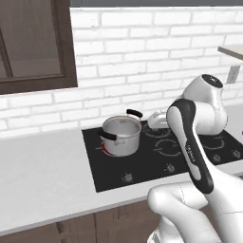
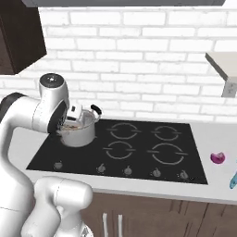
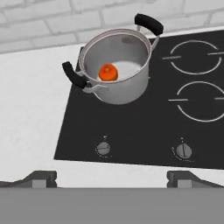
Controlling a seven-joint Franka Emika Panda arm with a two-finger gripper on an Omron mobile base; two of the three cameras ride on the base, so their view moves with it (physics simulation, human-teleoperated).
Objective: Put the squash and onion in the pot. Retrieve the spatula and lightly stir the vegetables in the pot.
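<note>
Squash [image 3: 108, 72] in pot [image 3: 116, 72], ahead of open tool [image 3: 111, 178]; onion [image 2: 217, 158] far right.

Black cooktop [image 2: 139, 148] set in white counter [image 1: 42, 171] | control knobs [image 3: 103, 148] along its front edge | white brick wall [image 2: 139, 55] behind | dark wood cabinet [image 1: 33, 42] upper left

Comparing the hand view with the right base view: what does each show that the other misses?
Hand view alone: the inside of the pot, where a small orange vegetable lies, and the open gripper held back from it. Right base view alone: the purple onion and the teal spatula on the counter right of the stove. Both: pot, stove, brick wall.
</note>
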